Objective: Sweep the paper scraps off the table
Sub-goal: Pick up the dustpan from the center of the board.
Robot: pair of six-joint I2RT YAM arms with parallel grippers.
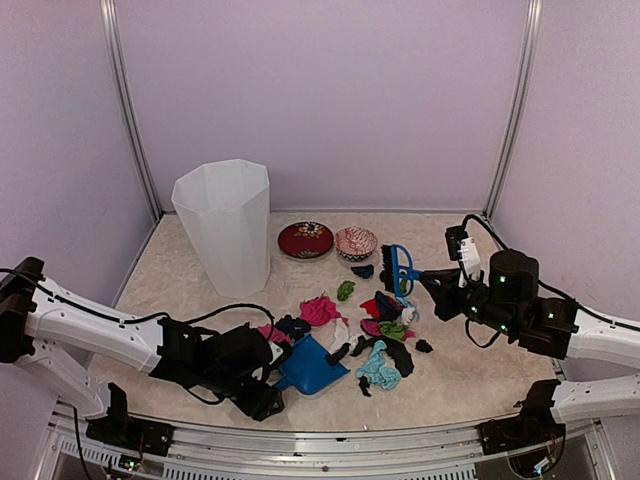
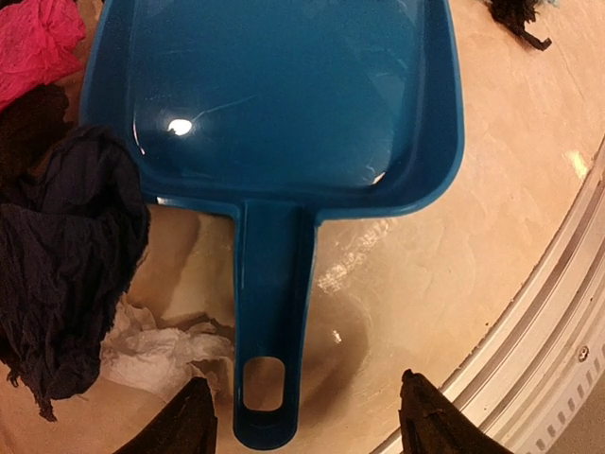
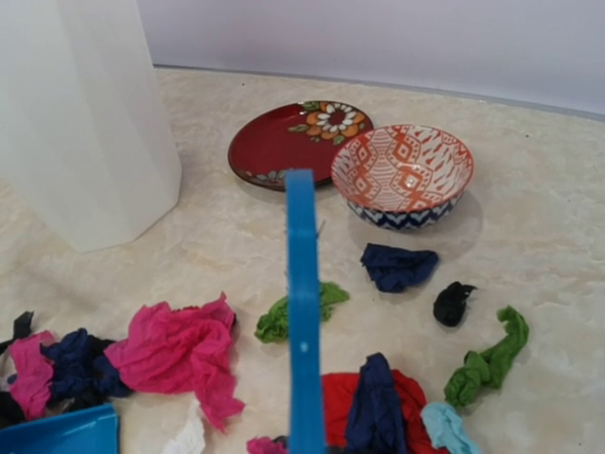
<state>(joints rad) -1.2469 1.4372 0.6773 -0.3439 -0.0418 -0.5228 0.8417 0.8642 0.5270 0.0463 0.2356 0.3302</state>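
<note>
left tool (image 2: 303,380) released, fingers (image 2: 184,426) either side of blue dustpan (image 2: 284,95) handle, gaps both sides, right tool (image 1: 432,280) clenched on blue brush (image 1: 400,268), paper scraps (image 1: 322,310) clustered mid table (image 1: 470,365) between dustpan and brush, red plate, bowl (image 1: 356,242) and white bin (image 1: 225,225) behind them, 1 navy scrap by the bowl

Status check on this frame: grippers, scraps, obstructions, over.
Left gripper open astride dustpan handle, pan empty. Right gripper shut on brush. Paper scraps loose on table. Plate and bowl behind pile.
</note>
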